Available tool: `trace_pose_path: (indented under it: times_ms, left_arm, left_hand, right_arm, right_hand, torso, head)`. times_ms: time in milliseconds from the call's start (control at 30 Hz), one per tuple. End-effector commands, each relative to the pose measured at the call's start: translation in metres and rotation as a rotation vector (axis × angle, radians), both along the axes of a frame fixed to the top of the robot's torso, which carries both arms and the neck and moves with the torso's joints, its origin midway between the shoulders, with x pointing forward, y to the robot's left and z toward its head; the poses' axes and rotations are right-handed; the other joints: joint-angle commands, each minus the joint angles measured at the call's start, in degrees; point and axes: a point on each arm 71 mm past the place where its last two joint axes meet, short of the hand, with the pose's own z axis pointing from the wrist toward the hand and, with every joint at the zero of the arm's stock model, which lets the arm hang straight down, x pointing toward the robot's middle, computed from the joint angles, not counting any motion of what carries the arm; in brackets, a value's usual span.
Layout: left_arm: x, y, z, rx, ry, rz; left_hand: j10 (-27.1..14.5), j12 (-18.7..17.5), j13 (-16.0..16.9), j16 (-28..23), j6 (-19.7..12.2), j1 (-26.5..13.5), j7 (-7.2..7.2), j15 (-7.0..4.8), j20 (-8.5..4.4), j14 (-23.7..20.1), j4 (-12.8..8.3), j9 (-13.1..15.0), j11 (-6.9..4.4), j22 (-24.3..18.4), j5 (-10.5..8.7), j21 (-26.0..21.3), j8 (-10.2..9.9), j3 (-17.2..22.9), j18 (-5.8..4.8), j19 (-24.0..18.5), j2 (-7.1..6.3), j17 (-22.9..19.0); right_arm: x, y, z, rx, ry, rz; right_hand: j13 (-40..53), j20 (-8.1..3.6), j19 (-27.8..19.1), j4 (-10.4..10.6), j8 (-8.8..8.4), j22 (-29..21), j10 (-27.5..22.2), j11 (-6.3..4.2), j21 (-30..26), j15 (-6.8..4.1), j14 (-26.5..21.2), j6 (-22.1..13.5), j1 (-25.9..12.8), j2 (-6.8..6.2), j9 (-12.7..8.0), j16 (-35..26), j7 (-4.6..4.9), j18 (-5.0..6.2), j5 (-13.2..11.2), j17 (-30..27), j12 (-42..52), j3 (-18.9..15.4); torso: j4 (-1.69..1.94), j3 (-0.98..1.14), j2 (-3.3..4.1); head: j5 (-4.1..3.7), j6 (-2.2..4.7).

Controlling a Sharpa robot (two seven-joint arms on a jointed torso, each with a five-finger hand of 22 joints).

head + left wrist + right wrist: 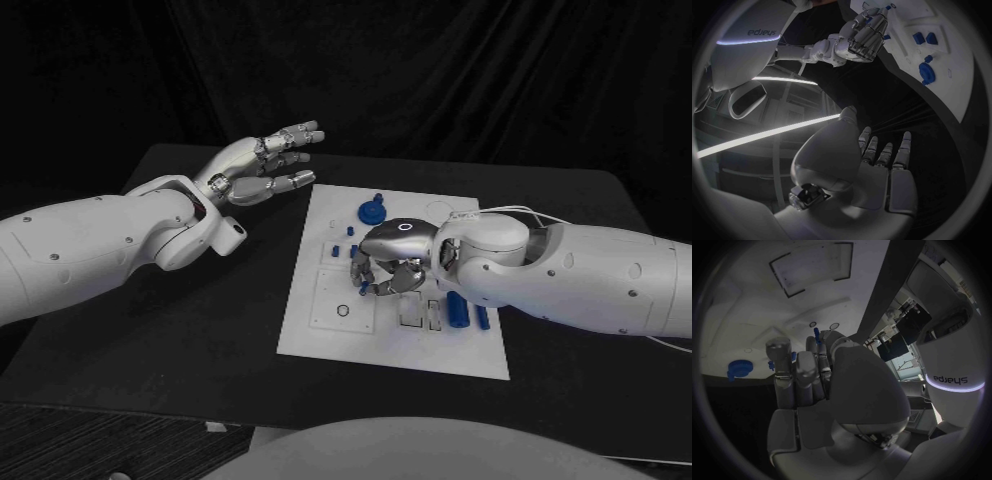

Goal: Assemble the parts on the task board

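Task board (325,335) mid-bench under right hand (389,262), fingers (817,357) pinching a small blue part (816,332); could slip if tilted. Left hand (260,165) released, spread.

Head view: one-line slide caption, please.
Right hand curled over the white task board; left hand open above the table.

The scene is dimly lit against black surroundings; the white board (325,335) is rendered brightest. Wrist views are strongly curved at the rims (fisheye), with bright strips of glare.
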Motion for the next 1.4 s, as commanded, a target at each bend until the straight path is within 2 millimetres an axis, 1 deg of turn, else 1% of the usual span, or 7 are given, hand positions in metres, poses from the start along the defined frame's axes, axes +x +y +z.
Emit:
trace_pose_path:
  times_ms: [33,133,633,767,1033,1200,1400]
  left_arm:
    - [-0.0008,-0.0018,0.0006,-0.018,-0.001,-0.015]
    - [-0.0008,-0.0013,0.0005,-0.018,0.001,-0.015]
    - [0.0001,-0.0021,-0.0018,-0.015,0.013,-0.022]
    - [0.0003,-0.0033,-0.0028,-0.014,0.018,-0.026]
    - [0.0006,-0.0028,-0.0049,-0.01,0.028,-0.025]
    - [0.0004,-0.0026,-0.0063,-0.009,0.031,-0.025]
    - [0.0,-0.0026,-0.0074,-0.008,0.035,-0.025]
  left_hand:
    - [-0.18,-0.09,-0.03,-0.21,0.28,0.56,0.09,0.24,0.07,0.09,-0.13,0.0,0.36,-0.05,0.31,-0.29,0.02,0.3,-0.03,-0.35,0.12,-0.06]
    - [-0.18,-0.09,-0.03,-0.21,0.28,0.56,0.09,0.24,0.07,0.09,-0.13,0.0,0.36,-0.05,0.31,-0.29,0.02,0.3,-0.03,-0.35,0.12,-0.06]
    - [-0.18,-0.03,-0.03,-0.21,0.14,0.82,0.28,0.65,0.08,0.09,-0.2,-0.03,0.63,-0.13,0.42,-0.27,-0.02,0.48,-0.04,-0.33,0.26,-0.06]
    - [-0.18,0.01,-0.02,-0.21,0.21,0.92,0.35,0.75,0.09,0.09,-0.23,-0.02,0.7,-0.15,0.49,-0.27,-0.02,0.55,-0.04,-0.32,0.31,-0.06]
    - [-0.17,0.08,-0.01,-0.21,0.23,1.09,0.44,0.87,0.09,0.09,-0.27,-0.02,0.83,-0.16,0.62,-0.25,-0.01,0.66,-0.04,-0.3,0.38,-0.06]
    - [-0.2,-0.1,-0.04,-0.21,0.26,1.16,0.47,0.94,0.09,0.09,-0.28,-0.02,0.87,-0.19,0.65,-0.25,-0.01,0.71,-0.05,-0.3,0.41,-0.06]
    - [-0.21,-0.05,-0.03,-0.21,0.38,1.2,0.49,0.97,0.09,0.09,-0.29,0.0,0.88,-0.22,0.66,-0.25,0.0,0.74,-0.05,-0.31,0.42,-0.06]
  right_arm:
    - [-0.0011,-0.0012,-0.0029,-0.037,-0.005,0.007]
    - [-0.0004,-0.0018,-0.0033,-0.042,-0.009,0.008]
    - [0.0003,-0.002,-0.0064,-0.046,-0.01,0.014]
    - [-0.0002,-0.0015,-0.0068,-0.036,-0.014,0.018]
    - [-0.0025,0.0003,-0.0058,-0.003,-0.028,0.032]
    - [-0.0035,0.0015,-0.0057,0.011,-0.033,0.036]
    - [-0.0039,0.0027,-0.0066,0.022,-0.038,0.038]
  right_hand:
    - [-0.08,0.03,-0.24,0.0,-0.28,5.39,0.39,0.03,-0.56,0.1,-0.32,-0.59,0.09,0.19,-0.01,-0.5,0.05,0.62,-0.47,-0.37,-0.16,0.35]
    - [-0.09,0.04,-0.24,0.01,-0.28,5.4,0.39,0.04,-0.49,0.11,-0.31,-0.6,0.05,0.2,-0.02,-0.44,0.06,0.61,-0.51,-0.3,-0.17,0.36]
    - [-0.12,0.05,-0.25,-0.01,-0.3,5.42,0.4,0.05,-0.41,0.13,-0.35,-0.64,0.02,0.22,-0.03,-0.47,0.07,0.59,-0.62,-0.33,-0.19,0.4]
    - [-0.14,0.06,-0.27,-0.05,-0.31,5.42,0.4,0.05,-0.4,0.14,-0.37,-0.67,0.03,0.25,-0.04,-0.48,0.07,0.59,-0.67,-0.33,-0.21,0.44]
    - [-0.17,0.07,-0.33,-0.14,-0.31,5.4,0.42,0.04,-0.49,0.14,-0.44,-0.68,0.1,0.3,-0.06,-0.55,0.08,0.6,-0.74,-0.41,-0.22,0.53]
    - [-0.17,0.07,-0.33,-0.14,-0.31,5.4,0.42,0.04,-0.49,0.14,-0.44,-0.68,0.1,0.3,-0.06,-0.55,0.08,0.6,-0.74,-0.41,-0.22,0.53]
    - [-0.21,0.08,-0.41,-0.31,-0.35,5.39,0.45,0.05,-0.51,0.14,-0.48,-0.78,0.21,0.35,-0.09,-0.54,0.1,0.61,-0.88,-0.39,-0.23,0.66]
  torso:
    - [-0.01,-0.01,0.03]
    - [-0.02,-0.04,-0.02]
    - [0.06,-0.08,-0.04]
    - [0.03,-0.03,0.04]
    - [-0.02,-0.06,0.01]
    - [0.04,-0.1,0.06]
    - [0.05,-0.03,-0.03]
  head:
    - [-0.09,0.0]
    - [-0.37,0.0]
    - [-0.56,0.0]
    - [-0.36,0.0]
    - [0.07,0.0]
    - [-0.16,0.0]
    - [-0.23,0.0]
